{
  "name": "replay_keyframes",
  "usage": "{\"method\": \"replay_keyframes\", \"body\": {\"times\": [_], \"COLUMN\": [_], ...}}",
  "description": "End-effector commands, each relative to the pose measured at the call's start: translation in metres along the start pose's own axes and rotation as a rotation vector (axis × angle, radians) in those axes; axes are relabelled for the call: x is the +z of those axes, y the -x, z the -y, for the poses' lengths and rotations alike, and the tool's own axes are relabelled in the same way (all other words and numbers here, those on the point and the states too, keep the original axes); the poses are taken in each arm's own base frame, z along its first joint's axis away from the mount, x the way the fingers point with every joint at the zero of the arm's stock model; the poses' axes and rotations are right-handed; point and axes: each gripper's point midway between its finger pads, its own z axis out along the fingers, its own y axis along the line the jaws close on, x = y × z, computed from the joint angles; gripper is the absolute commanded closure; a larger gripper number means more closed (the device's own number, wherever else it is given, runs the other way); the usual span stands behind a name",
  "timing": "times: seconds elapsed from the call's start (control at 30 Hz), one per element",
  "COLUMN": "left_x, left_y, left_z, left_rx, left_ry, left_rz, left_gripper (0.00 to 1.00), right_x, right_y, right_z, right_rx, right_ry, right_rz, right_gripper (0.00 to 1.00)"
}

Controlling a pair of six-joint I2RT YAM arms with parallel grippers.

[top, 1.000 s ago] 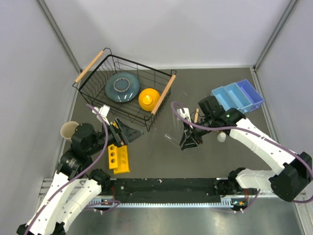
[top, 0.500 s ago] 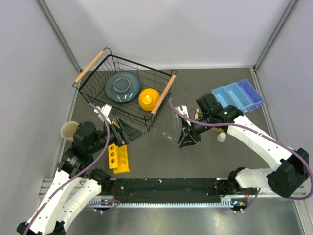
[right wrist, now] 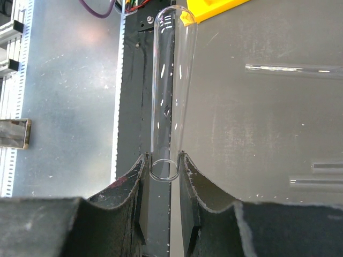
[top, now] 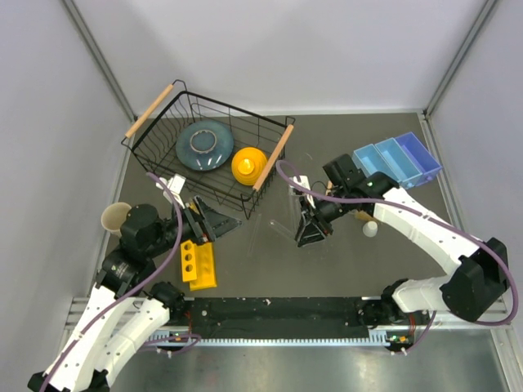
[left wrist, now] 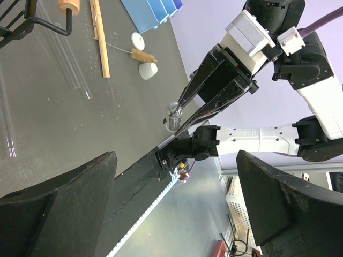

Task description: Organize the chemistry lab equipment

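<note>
Looking for any writing first: the only thing I can spot is a faint white mark near the far end of the clear glass tube (right wrist: 169,91), and it's too blurry to read. That tube is pinched between the fingers of the right gripper (right wrist: 163,163), grabbed right at its open rim and held up off the table (top: 270,269) around the middle. Its long axis runs straight out in line with the fingers, with the rounded closed end pointing toward the left gripper. The left gripper (left wrist: 175,160) is spread wide with nothing in it, close to the rack. The wooden stick (left wrist: 100,40) and little brown brush (left wrist: 140,55) lie flat on the table, just beside each other, near some loose tubes (left wrist: 75,64).
</note>
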Motion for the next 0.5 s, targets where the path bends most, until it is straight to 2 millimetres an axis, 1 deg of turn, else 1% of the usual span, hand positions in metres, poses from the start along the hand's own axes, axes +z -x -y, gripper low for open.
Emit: {"method": "replay_keyframes", "body": {"times": [0.0, 0.23, 0.37, 0.47], "left_x": [-0.0039, -0.0011, -0.0015, -0.0007], "left_y": [0.0095, 0.0098, 0.0075, 0.0060], "left_z": [0.0150, 0.0138, 0.0100, 0.0073], "left_rx": [0.042, 0.037, 0.025, 0.004], "left_ry": [-0.046, -0.047, -0.047, -0.055], "left_rz": [0.041, 0.039, 0.046, 0.054], "left_gripper": [0.01, 0.01, 0.01, 0.01], "right_x": [-0.0008, 0.0008, 0.0037, 0.0029], "right_y": [0.0204, 0.0187, 0.0166, 0.0201], "right_z": [-0.0106, -0.0113, -0.0084, -0.0082], "right_rx": [-0.063, -0.066, -0.060, -0.068], "right_ry": [0.047, 0.054, 0.054, 0.048], "right_rz": [0.040, 0.036, 0.024, 0.028], "right_gripper": [0.85, 0.86, 0.85, 0.85]}}
